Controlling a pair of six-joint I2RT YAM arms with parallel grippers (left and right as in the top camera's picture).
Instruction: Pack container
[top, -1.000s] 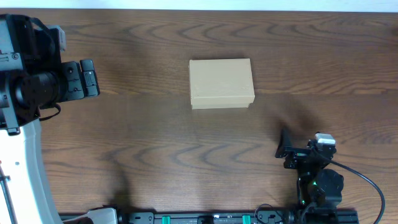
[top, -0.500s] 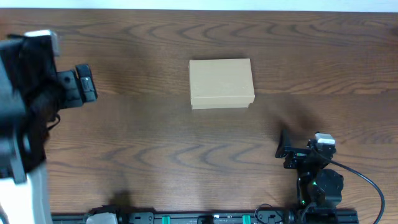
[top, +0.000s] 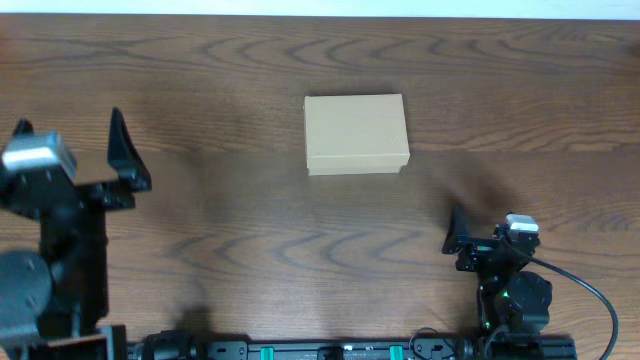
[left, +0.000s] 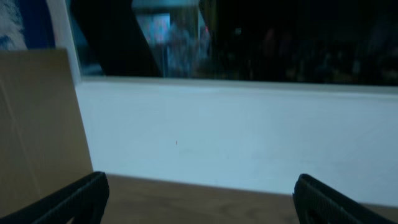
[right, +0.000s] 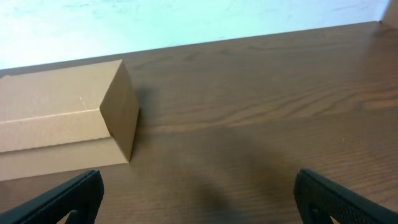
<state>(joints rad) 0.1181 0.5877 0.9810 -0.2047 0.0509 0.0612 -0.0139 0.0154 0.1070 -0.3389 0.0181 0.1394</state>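
The container (top: 356, 133) is lying flat on the worktop (top: 250, 240), in the middle toward the far edge, with its long side running left to right. Its lid is sitting shut. Nothing is touching it.

The left claw (top: 68, 122) is hanging over the left side of the worktop, well apart from the container and to its left. Its fingers (top: 118, 140) are pointing toward the far edge. The jaws are standing wide apart and are holding nothing. In the left wrist view this claw (left: 199, 202) is showing only its two fingertips (left: 81, 196) at the lower corners. It is facing a strip of worktop, a pale wall (left: 236, 137) and a tan board (left: 37, 124) at the left.

The right claw (top: 487, 235) is sitting near the front edge, right of centre. It is lying nearer than the container, to its right, and well apart from it. Its jaws are likewise gaping fully and gripping nothing. In the right wrist view the claw (right: 199, 199) is looking across bare wood, with its fingers (right: 68, 196) apart at the lower corners. The container (right: 62, 118) is appearing ahead and to the left, with its right end face turned toward the camera
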